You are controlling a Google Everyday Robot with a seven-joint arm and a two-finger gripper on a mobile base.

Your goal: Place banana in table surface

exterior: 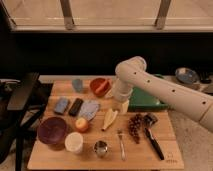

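The banana [109,119], a pale yellow wedge, lies on the light brown wooden table surface [50,157] near its middle. My white arm reaches in from the right. My gripper [123,106] points down from well above the table, not yet close to the banana. It does not touch the banana.
A green tray [150,102] sits behind the arm. On the table are a red bowl [100,86], blue cup [77,84], sponges, an orange-red fruit [81,124], purple bowl [52,130], white cup [74,142], metal cup [101,148], fork [121,144], grapes [135,126] and a black-handled tool [152,137]. A black chair [22,95] stands to the left.
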